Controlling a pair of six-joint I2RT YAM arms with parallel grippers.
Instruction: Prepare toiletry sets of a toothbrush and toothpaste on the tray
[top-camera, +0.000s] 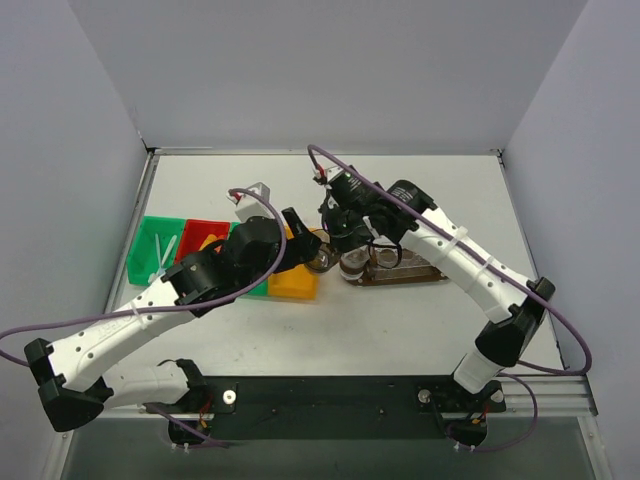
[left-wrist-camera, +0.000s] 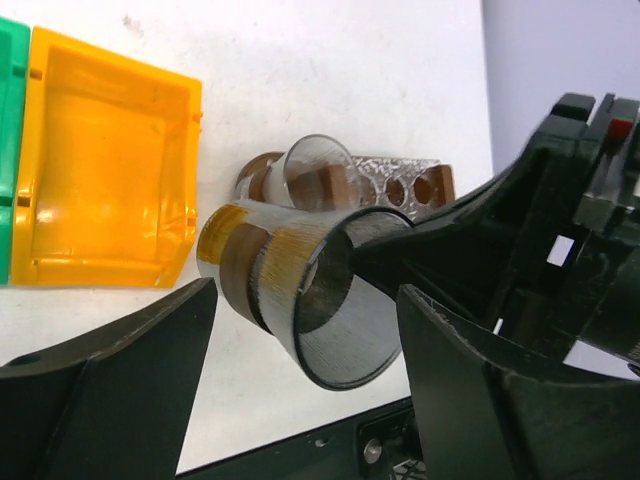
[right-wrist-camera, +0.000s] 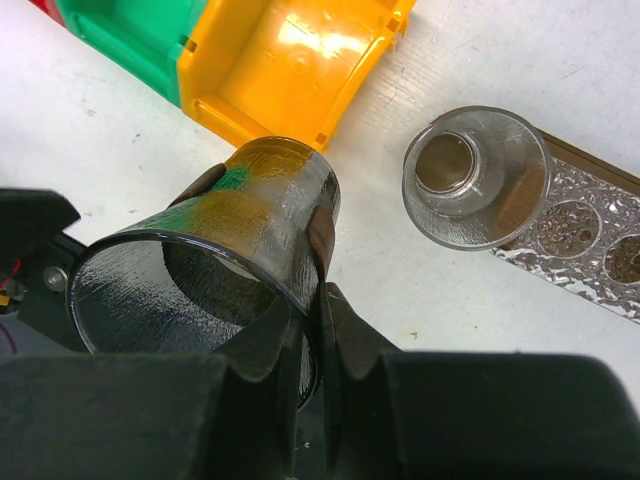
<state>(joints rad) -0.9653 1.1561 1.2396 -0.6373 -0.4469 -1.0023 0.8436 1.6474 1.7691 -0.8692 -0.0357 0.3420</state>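
Standing by the desk (top-camera: 420, 190), I see the right gripper (right-wrist-camera: 320, 322) pinched shut on the rim wall of a smoky clear cup (right-wrist-camera: 230, 230), one finger inside the mouth and one outside. The cup is tipped nearly onto its side, just beside the left end of the tray (top-camera: 420, 273) and near the yellow bin (right-wrist-camera: 290, 60). The left gripper (left-wrist-camera: 305, 300) has its fingers spread wide on either side of that cup and grips nothing. A second cup (right-wrist-camera: 475, 175) stands upright on the tray's near end. The parts for the sets are well apart from all this. Two thin white toothbrushes (top-camera: 162, 252) lie in the green bin (top-camera: 140, 262), and an orange toothpaste tube (top-camera: 212, 240) lies in the red bin (top-camera: 196, 228). The cup looks hard, thin-walled and slick. Held at the rim alone it would probably swing or slip, so a grip across the body seems safer for standing it up. The toothbrushes should be light and stiff. I would take one across the middle of the handle, since a grip near an end would let it pivot. The tube looks small and soft, so it wants a gentle pinch across its fatter part rather than its flat tapered tail.
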